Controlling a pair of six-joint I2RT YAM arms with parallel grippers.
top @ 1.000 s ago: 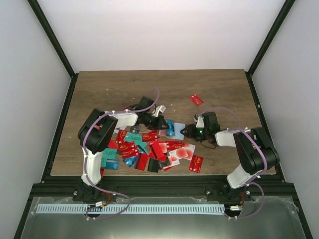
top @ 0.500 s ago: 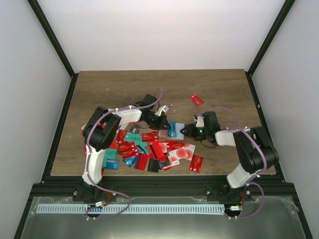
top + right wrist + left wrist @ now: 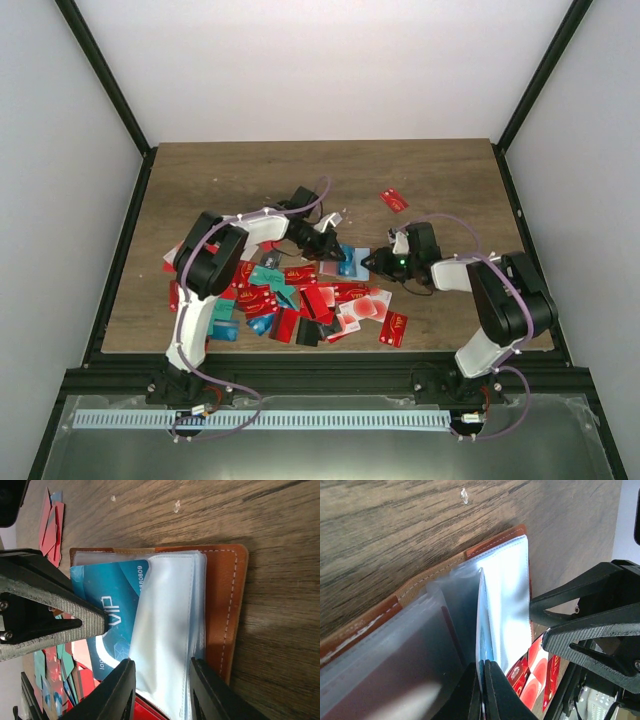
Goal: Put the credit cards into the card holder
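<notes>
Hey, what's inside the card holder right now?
Its clear sleeves, with a blue VIP card partly slid in, pinched by the left claw. Lower sleeves are covered, so other cards may be hidden.

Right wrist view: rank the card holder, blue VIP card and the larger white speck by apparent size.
Largest: card holder.
Then: blue VIP card, partly hidden under a clear sleeve.
Smallest: larger white speck.

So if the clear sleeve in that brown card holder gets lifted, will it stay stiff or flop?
Probably floppy: the clear sleeve over the blue VIP card is very thin and visibly bows. Likely slippery too, since its surface looks glossy. The card holder itself looks light, so it may drag along if the sleeve is pulled.
</notes>
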